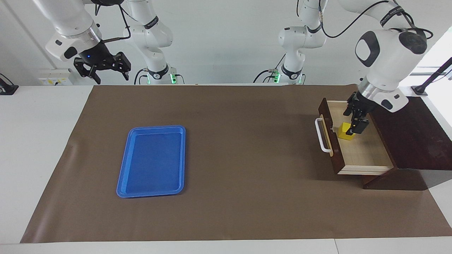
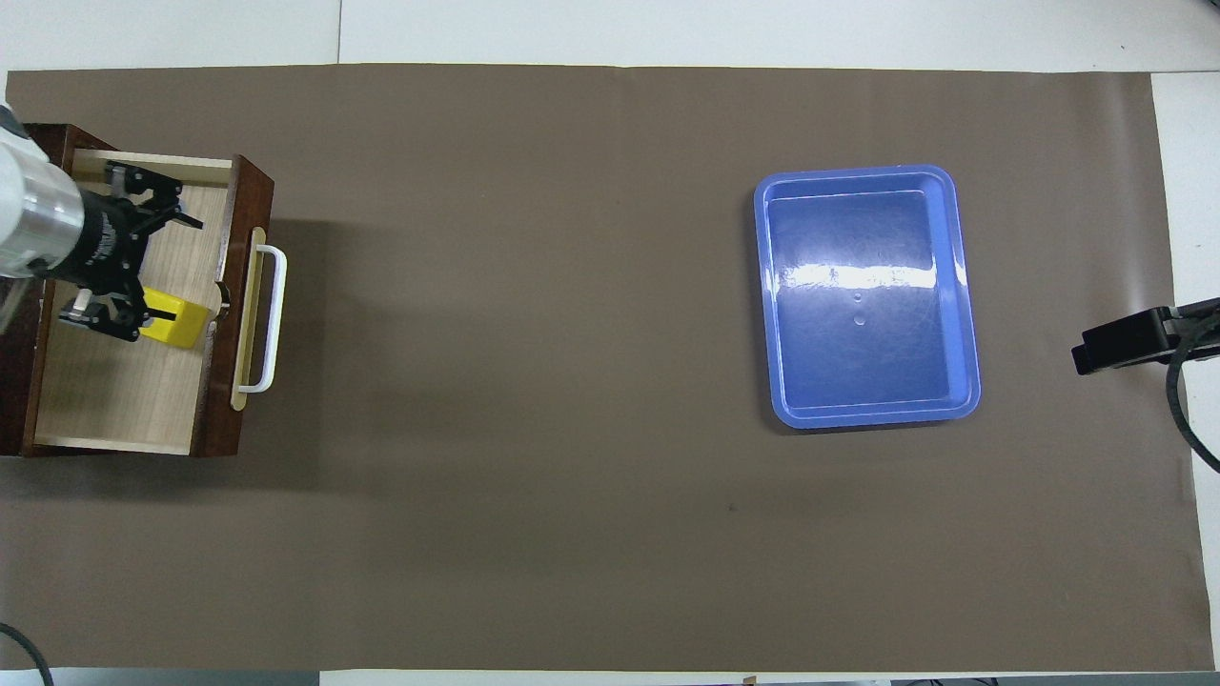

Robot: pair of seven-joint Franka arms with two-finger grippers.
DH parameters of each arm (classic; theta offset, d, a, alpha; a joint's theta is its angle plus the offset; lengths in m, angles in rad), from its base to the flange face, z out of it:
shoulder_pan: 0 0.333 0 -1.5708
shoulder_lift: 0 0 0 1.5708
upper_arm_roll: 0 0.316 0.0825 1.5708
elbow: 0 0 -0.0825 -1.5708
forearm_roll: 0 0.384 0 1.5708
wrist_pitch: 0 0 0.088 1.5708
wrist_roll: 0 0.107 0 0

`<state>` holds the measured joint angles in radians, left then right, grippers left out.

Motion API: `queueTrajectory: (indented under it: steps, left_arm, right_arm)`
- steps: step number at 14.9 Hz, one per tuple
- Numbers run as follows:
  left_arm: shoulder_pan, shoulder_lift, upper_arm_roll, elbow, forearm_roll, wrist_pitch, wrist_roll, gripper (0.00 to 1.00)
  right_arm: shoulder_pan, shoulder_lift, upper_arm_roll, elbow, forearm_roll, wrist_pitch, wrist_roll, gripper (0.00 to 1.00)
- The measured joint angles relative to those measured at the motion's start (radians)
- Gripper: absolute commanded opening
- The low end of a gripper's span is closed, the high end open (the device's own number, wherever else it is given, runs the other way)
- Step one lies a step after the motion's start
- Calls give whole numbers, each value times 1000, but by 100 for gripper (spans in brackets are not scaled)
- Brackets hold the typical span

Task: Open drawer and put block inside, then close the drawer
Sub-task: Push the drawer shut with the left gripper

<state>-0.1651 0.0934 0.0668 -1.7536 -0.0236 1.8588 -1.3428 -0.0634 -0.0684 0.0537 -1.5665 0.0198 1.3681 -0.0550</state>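
Observation:
The drawer stands pulled open at the left arm's end of the table, showing its pale wood inside, also in the overhead view. Its dark front with the white bar handle faces the table's middle. My left gripper reaches down into the drawer and is open at the yellow block, low over the drawer floor close to the drawer front. In the overhead view the left gripper partly covers the block. My right gripper waits raised and open over the table's edge at the right arm's end.
The drawer's dark brown cabinet stands at the table's end. A blue plastic tray lies on the brown mat toward the right arm's end, also in the overhead view. A black stand is beside the cabinet.

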Motion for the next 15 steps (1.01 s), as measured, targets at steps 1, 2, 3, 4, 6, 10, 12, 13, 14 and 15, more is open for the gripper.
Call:
queueTrajectory:
  steps: [1, 2, 3, 4, 6, 10, 12, 13, 14, 15]
  left_arm:
    - [-26, 13, -1, -22, 11, 26, -40, 100]
    - [-42, 24, -2, -52, 32, 60, -67, 100]
    - [-47, 30, -2, -84, 46, 88, -80, 100]
    - [-47, 31, 1, -117, 58, 110, -82, 100]
    - [-42, 26, 4, -139, 71, 129, -86, 100]
    - [13, 19, 5, -137, 115, 141, -54, 100]
    - [70, 19, 12, -130, 144, 153, -2, 100]
    - [99, 20, 15, -124, 147, 155, 34, 100]
    - [126, 20, 17, -120, 149, 156, 70, 100]
    - [151, 21, 19, -114, 149, 158, 108, 100]
  right_arm:
    - [0, -1, -2, 0, 0, -11, 39, 100]
    - [0, -1, -4, 3, -1, -23, 75, 100]
    - [0, -2, -5, 13, -3, -37, 98, 100]
    - [0, -2, -6, 27, -14, -48, 109, 100]
    - [0, -4, -4, 48, -54, -56, 110, 100]
    - [0, -4, -4, 41, -61, -18, 108, 100]
    - [0, -4, -5, 32, -61, -7, 108, 100]
    - [0, -4, -5, 29, -60, -6, 108, 100]
    - [0, -4, -4, 27, -60, -4, 108, 100]
    - [0, -4, -4, 24, -59, 0, 107, 100]
